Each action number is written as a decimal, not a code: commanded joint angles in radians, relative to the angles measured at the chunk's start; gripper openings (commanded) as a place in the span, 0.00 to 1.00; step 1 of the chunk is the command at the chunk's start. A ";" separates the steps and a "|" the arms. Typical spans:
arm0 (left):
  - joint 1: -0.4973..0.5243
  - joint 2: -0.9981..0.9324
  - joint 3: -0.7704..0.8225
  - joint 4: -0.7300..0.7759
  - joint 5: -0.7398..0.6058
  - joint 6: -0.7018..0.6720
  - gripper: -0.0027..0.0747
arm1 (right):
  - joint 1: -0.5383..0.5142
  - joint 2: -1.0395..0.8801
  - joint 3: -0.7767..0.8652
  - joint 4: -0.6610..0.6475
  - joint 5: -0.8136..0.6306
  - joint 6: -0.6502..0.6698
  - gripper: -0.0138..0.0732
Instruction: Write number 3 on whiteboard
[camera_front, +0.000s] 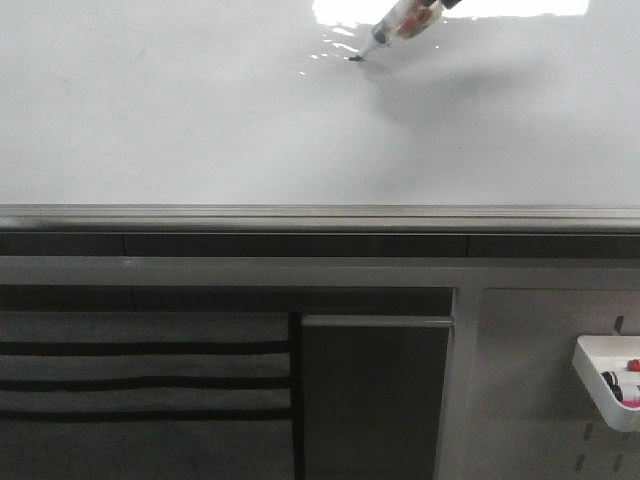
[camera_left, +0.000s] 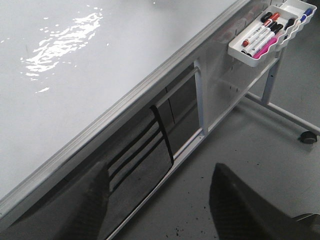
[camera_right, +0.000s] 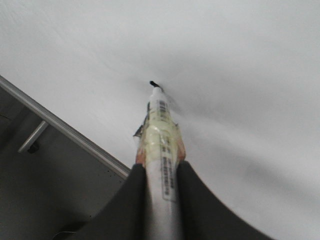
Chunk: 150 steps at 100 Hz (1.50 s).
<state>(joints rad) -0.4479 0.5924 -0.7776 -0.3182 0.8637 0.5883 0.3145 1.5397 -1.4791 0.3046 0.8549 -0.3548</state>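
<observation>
Holding: my right gripper (camera_right: 161, 172) has its two dark fingers pinched together on a marker (camera_right: 161, 135), a white barrel wrapped in yellowish tape, gripped partway along its length.
Tip: the black nib sits at or just off the whiteboard (camera_front: 200, 110); in the right wrist view I cannot tell whether it truly touches.
Long axis: the marker runs straight out from between my fingers toward the board, tilted to it; in the front view (camera_front: 400, 25) it slants down and to the left from the upper edge, nib lowest.
Number 3: no stroke shows on the board yet, only glare patches near the nib, so I judge the writing not yet begun.
Where the 3 will lie: on the bare white surface just beyond and below the nib, well above the grey edge rail (camera_front: 320, 215).
Nearer arm: the right, already at the board.
Left gripper: my left gripper (camera_left: 160, 205) has its fingers spread wide and holds nothing; it hangs low by the rail, away from the writing spot.
Other things: a white tray (camera_left: 265, 35) of spare markers hangs on the grey panel below the board.
Next move, as I judge it: press the nib on, then sweep along the board's plane.
</observation>
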 joint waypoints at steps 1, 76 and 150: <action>0.004 0.002 -0.023 -0.029 -0.068 -0.011 0.55 | -0.032 -0.058 -0.031 -0.056 -0.021 0.017 0.19; 0.004 0.002 -0.023 -0.029 -0.070 -0.011 0.55 | 0.002 -0.084 0.163 -0.011 -0.009 0.041 0.19; 0.004 0.009 -0.023 -0.070 -0.072 -0.009 0.55 | 0.297 -0.348 0.274 0.034 -0.027 -0.258 0.19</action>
<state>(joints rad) -0.4479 0.5924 -0.7776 -0.3386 0.8621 0.5883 0.5664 1.2784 -1.2195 0.3230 0.8589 -0.5195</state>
